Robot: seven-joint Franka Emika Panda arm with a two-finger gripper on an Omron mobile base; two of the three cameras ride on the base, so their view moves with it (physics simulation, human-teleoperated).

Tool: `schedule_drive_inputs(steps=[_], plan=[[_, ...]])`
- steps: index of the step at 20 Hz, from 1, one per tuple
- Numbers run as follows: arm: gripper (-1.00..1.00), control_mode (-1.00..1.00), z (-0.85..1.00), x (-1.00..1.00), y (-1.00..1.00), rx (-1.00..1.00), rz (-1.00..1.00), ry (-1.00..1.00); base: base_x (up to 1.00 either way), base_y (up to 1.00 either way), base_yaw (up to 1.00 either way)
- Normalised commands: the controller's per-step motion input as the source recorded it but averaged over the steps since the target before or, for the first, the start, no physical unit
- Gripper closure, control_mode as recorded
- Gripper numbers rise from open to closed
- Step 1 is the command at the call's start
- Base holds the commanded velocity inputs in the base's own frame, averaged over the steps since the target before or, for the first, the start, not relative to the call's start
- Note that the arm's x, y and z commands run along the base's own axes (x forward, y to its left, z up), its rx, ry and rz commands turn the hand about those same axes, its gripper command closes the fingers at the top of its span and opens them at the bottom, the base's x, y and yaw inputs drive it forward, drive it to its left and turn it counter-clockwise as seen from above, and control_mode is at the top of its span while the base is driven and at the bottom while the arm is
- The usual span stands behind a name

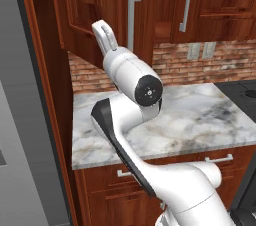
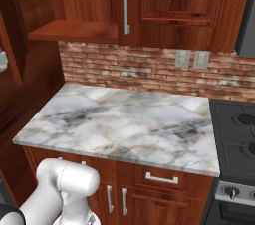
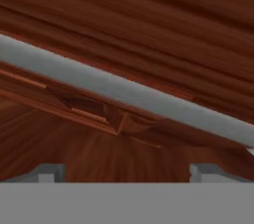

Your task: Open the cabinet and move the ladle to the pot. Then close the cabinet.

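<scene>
Arm: white, rising from the base, elbow folded over the near edge of the table [image 1: 200, 115], forearm reaching up and away toward the cabinet [image 1: 165, 0]. Gripper [image 3: 126, 171]: jaws spread wide, holding nothing; in the hand view the two finger tips [image 3: 47, 172] stand well apart with the cabinet's silver bar handle [image 3: 124, 91] running slantwise across the wood just beyond them, not between them. Cabinet: reddish-brown, mounted on the wall above the brick backsplash [image 2: 149, 69]; in the left base view the left door [image 1: 80, 15] appears to stand out from the front; a second handle [image 1: 186, 2] sits on the door to the right. Table: grey-white marble, bare surface wide open between the wall and the near edge. Stove [image 2: 236, 134]: dark, butting the table's right edge. Tall wood panel [image 1: 42, 95]: bounds the table on the left.
</scene>
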Motion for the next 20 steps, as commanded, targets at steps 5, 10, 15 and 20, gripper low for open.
schedule_drive_inputs(steps=[5,10,15,20], plan=[[-1.00,-1.00,0.01,0.15,-0.12,0.00,-0.04,0.00,0.00,0.00,0.00],[-1.00,-1.00,0.01,0.20,-0.21,0.00,-0.11,0.00,0.00,0.00,0.00],[-1.00,-1.00,0.00,0.22,-0.21,0.00,-0.20,0.00,0.00,0.00,0.00],[-1.00,-1.00,0.01,0.30,-0.24,0.01,-0.21,0.01,0.00,0.00,0.00]])
